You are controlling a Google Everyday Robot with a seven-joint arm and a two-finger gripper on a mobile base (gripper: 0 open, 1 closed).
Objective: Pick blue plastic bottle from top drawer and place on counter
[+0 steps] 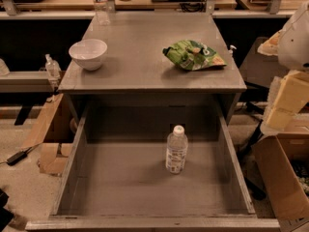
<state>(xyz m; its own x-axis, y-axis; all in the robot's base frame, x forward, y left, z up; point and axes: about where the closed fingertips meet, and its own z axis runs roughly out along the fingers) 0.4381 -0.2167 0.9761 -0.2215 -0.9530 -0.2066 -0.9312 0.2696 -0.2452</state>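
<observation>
**Top drawer open wide, blue plastic bottle standing untouched inside**

Nearest the lens runs the drawer's front wall, and behind it the flat bare floor lies exposed from side wall to side wall. Open this far, it leaves clear room above the bottle for a reach from overhead or from the front. The bottle looks clear rather than blue. It stands on its base, right of centre and toward the back, white cap up, touching neither side wall. Upright and alone, it offers its body for a side grasp below the cap. Being light on a small base, it would likely tip if nudged off-centre.

Behind and above the drawer, the counter is the surface where the bottle must end up. It carries 3 things: a white bowl at the left, a green snack bag at the right, and 1 other clear bottle at the far edge. The bare grey stretch between bowl and bag looks like the natural place to set the bottle down.

The end effector sits at the right edge of the view, among the pale blocky arm parts beside the cabinet's right side, well apart from the bottle. Whether it is apart or together I cannot tell, but the bottle is plainly not in it. By my reading the pick has not begun. The next move calls for carrying the end effector over the drawer's right wall and down to the bottle.
</observation>
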